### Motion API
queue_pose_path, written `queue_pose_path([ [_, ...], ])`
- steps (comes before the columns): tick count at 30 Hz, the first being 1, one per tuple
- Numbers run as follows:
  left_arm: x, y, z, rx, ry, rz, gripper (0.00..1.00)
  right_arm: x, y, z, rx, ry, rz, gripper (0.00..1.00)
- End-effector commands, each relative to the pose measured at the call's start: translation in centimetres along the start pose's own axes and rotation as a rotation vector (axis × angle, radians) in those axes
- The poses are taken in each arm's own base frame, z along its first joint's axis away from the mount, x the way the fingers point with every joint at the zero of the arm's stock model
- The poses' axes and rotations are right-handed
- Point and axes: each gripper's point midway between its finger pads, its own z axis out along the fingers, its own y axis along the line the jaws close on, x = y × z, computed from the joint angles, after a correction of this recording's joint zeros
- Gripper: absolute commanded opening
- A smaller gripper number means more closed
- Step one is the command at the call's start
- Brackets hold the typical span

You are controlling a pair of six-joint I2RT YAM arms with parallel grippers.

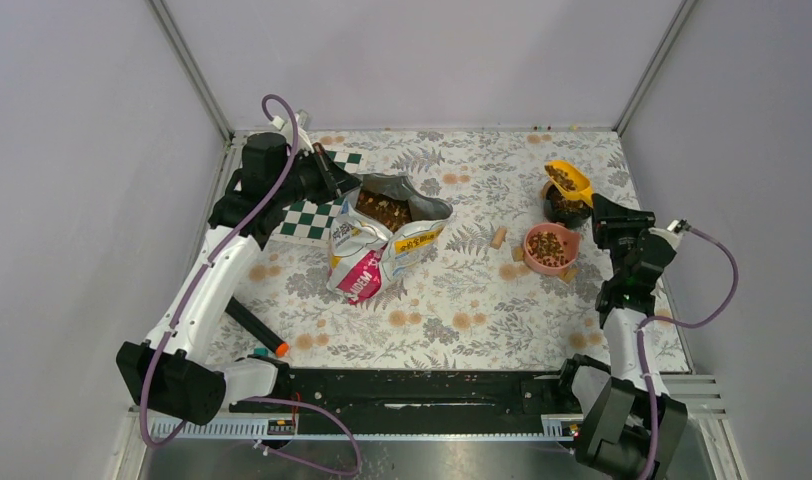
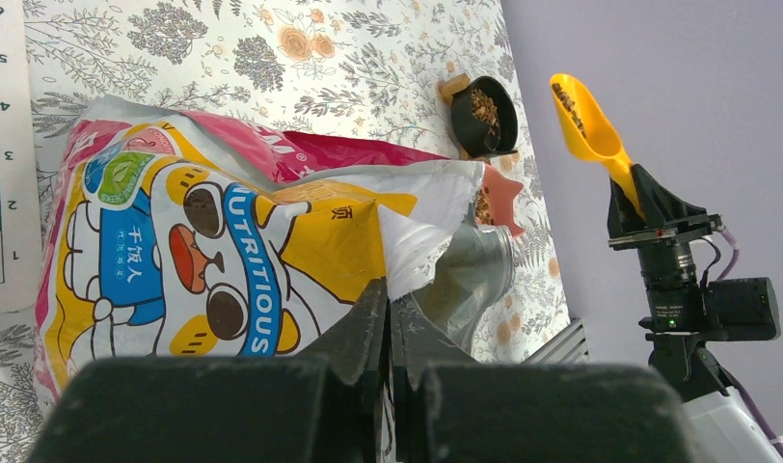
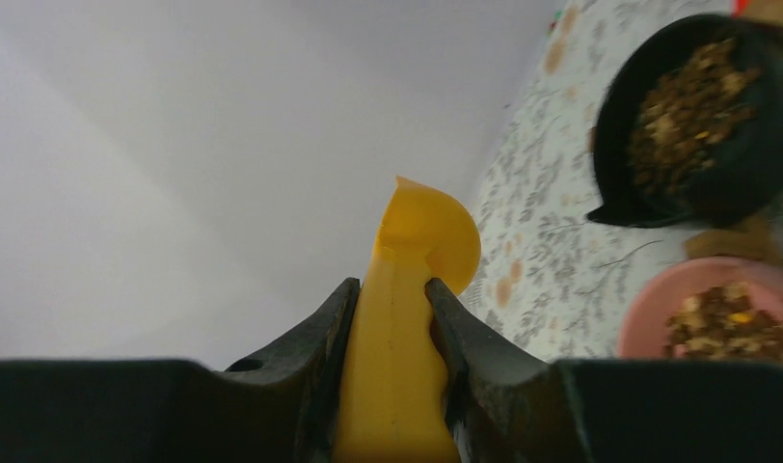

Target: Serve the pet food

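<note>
Right arm reaching forward, right pincer pinching scoop.
Left arm stretching forward, left pincer clamping the rim of the bag just ahead.

Top view, colour key | tablecloth: white, grey leaves, orange blooms | mat, 10 o'clock: green-and-white checks | bag: yellow, pink, white cartoon cat, blue banner, silver lining | kibble: brown | scoop, 2 o'clock: orange-yellow | black bowl | pink bowl, 3 o'clock | cork pieces: tan

White arms, black joints, looping purple cables, black wedge-fingered left hand and right hand.
</note>
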Motion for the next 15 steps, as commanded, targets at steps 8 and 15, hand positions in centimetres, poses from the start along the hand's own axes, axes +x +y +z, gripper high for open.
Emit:
queue_pose_path([
  [8, -0.4, -0.6, -0.6, 0.047, -0.017, 0.012, 0.0, -5.7, -4.8, -0.3, 0.268, -0.181, -0.263, 0.0],
  [15, 0.2, 0.0, -0.1, 0.041, -0.002, 0.0, 0.0, -7.0, -4.5, 1.0, 0.303, -0.174, -0.393, 0.0],
])
